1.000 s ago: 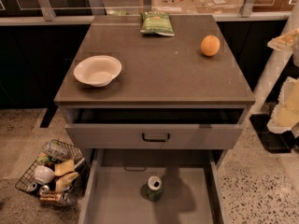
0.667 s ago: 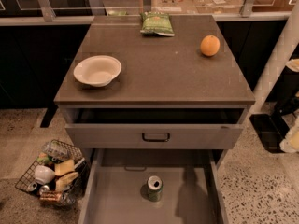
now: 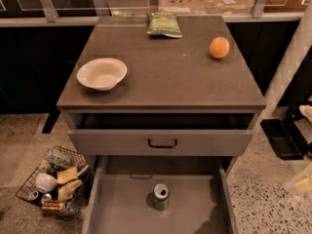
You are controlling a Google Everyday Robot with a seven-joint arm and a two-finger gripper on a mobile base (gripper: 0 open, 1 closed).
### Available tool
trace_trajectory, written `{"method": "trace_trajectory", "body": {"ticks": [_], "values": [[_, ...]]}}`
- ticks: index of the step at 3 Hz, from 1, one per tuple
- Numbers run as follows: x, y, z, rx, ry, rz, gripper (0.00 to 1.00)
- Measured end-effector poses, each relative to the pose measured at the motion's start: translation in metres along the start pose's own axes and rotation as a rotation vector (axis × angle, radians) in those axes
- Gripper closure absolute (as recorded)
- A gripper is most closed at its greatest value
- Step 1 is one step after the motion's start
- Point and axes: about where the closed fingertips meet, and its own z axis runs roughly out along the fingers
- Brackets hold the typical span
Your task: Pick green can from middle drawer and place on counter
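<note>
The green can [image 3: 161, 197] stands upright on the flat grey floor of the open middle drawer [image 3: 117, 206], near its centre, silver top with the mouth hole facing up. The drawer is pulled out toward me at the bottom of the view. The dark grey-brown counter [image 3: 165, 74] lies above it. My gripper is barely in view. Only pale parts of it show at the right edge, far from the can.
On the counter sit a white bowl [image 3: 102, 73] at the left, an orange [image 3: 219, 47] at the right and a green chip bag [image 3: 164, 24] at the back. A drawer front with a black handle [image 3: 162, 143] stands slightly open above the can. A wire basket of clutter [image 3: 53, 180] sits on the floor at the left.
The pale gripper parts at the right edge have dropped lower and moved further out of view. The can, the drawer and the things on the counter have not moved.
</note>
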Motion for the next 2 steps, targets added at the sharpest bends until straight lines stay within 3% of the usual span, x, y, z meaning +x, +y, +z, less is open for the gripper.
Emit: {"method": "trace_trajectory", "body": {"ticks": [1, 2], "values": [[0.0064, 0.0208, 0.0176, -0.014, -0.183, 0.035, 0.0], [0.0044, 0.022, 0.0195, -0.011, -0.218, 0.037, 0.0]]}}
